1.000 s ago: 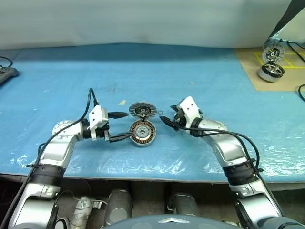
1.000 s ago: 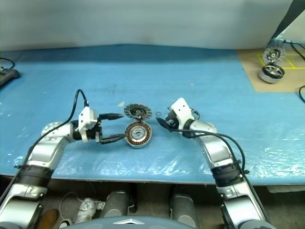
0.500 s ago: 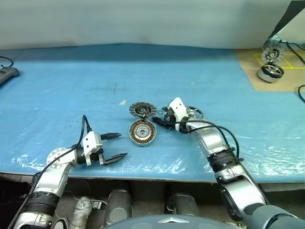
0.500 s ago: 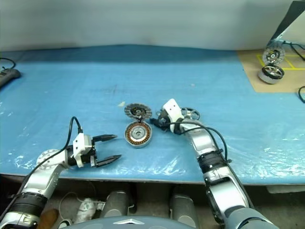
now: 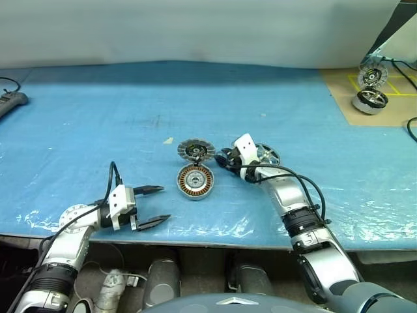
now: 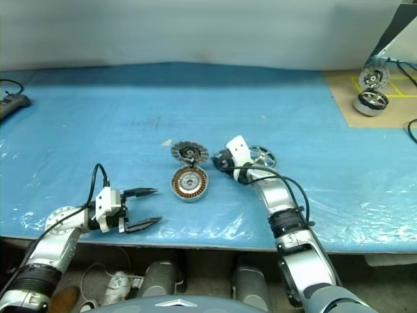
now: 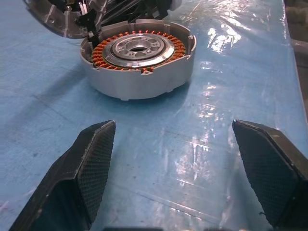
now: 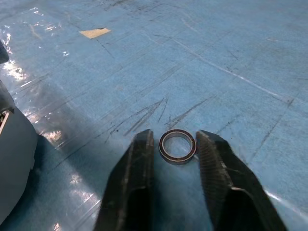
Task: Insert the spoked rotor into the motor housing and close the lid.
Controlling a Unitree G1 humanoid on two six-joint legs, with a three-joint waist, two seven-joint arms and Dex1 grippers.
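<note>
Here the right tool [image 8: 175, 144] has its fingers narrowed around a small ring [image 8: 177, 146] on the worktop [image 5: 98, 117], possibly touching it. The spoked rotor [image 5: 268, 154] lies just right of it; the motor housing [image 5: 195, 181] sits left. The left tool [image 5: 156, 204] gapes empty, nearer.

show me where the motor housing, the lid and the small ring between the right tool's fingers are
motor housing [image 7: 139, 86], left wrist view, silver side wall.
lid [image 5: 195, 151], left eye view, ribbed face.
small ring [image 8: 177, 146], right wrist view, its rim.
</note>
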